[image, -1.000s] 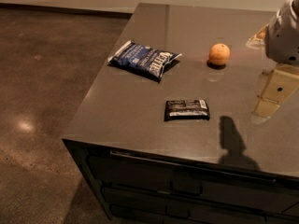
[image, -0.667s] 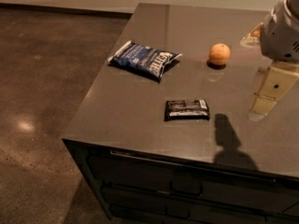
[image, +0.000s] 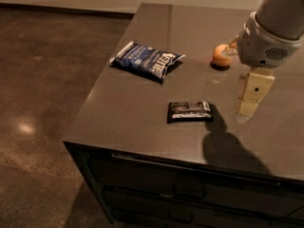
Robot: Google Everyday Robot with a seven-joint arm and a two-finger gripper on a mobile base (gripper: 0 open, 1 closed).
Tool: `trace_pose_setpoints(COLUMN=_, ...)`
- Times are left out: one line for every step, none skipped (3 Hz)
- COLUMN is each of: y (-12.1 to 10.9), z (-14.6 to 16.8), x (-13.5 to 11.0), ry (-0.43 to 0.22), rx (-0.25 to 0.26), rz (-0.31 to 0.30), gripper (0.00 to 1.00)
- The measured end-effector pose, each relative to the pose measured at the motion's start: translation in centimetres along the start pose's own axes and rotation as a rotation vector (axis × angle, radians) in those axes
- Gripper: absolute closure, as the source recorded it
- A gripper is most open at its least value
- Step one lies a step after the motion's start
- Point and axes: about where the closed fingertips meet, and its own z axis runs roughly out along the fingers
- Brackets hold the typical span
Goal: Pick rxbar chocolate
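- Small flat black shiny-wrapped rxbar chocolate [image: 189, 111]: lies flat at lower centre of frame, near the front edge of the dark smooth-topped cabinet [image: 128, 113].
- Cream two-finger gripper [image: 248, 109]: right of frame, pointing down, just beside the bar's right end and not touching it. It is wide open.
- Dark-blue crinkly chip bag [image: 146, 61]: upper centre-left, well apart from the bar.
- Round orange fruit [image: 221, 56]: upper right, partly behind the arm.
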Motion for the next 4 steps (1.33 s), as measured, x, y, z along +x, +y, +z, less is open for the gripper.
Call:
trace_pose_setpoints(y=-0.9, z=2.5, x=-0.2, ry=0.016, rx=-0.030, rz=-0.019, gripper=0.00)
trace_pose_setpoints(y=-1.6, z=4.9, x=0.0, ry=0.038, rx=-0.062, rz=-0.023, gripper=0.00)
trace_pose_setpoints(y=-1.2, z=6.8, x=-0.7, ry=0.041, rx=-0.091, rz=-0.044, gripper=0.00)
trace_pose_setpoints(y=-0.3, z=8.6, x=-1.5, ry=0.045, rx=-0.118, rz=-0.066, gripper=0.00)
